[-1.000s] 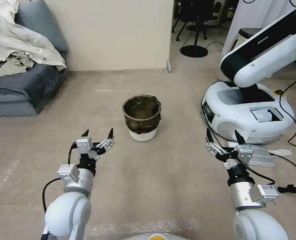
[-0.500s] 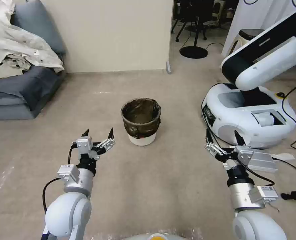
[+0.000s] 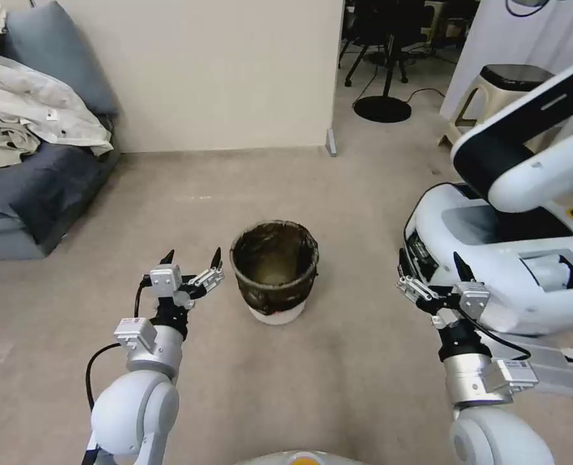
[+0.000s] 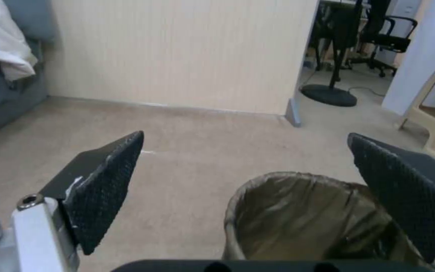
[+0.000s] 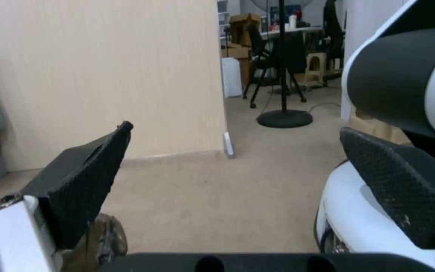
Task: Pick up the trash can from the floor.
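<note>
- The trash can is seen upright on the floor, mouth facing up, its long axis vertical; it is placed dead centre in the head view, at about 12 o'clock from the robot's own base.
- A small, round, slightly tapered white plastic body is shown, wrapped by a crinkly dark brown-black bag folded over the rim; only a white band at the bottom is left bare.
- The floor is presented as flat beige-grey carpet, faintly scuffed.
- The left gripper is held just beside the can, at roughly 9 o'clock from it, not touching; its jaws are spread wide and nothing is gripped.
- In the left wrist view the dimpled black pads are seen far apart, with the bag-lined mouth lying between them and towards the far pad.
- The right gripper is kept well apart, at about 3 o'clock from the can, jaws equally wide, nothing held.
- Behind it, a large smooth white robot base is parked at 2 o'clock.
</note>
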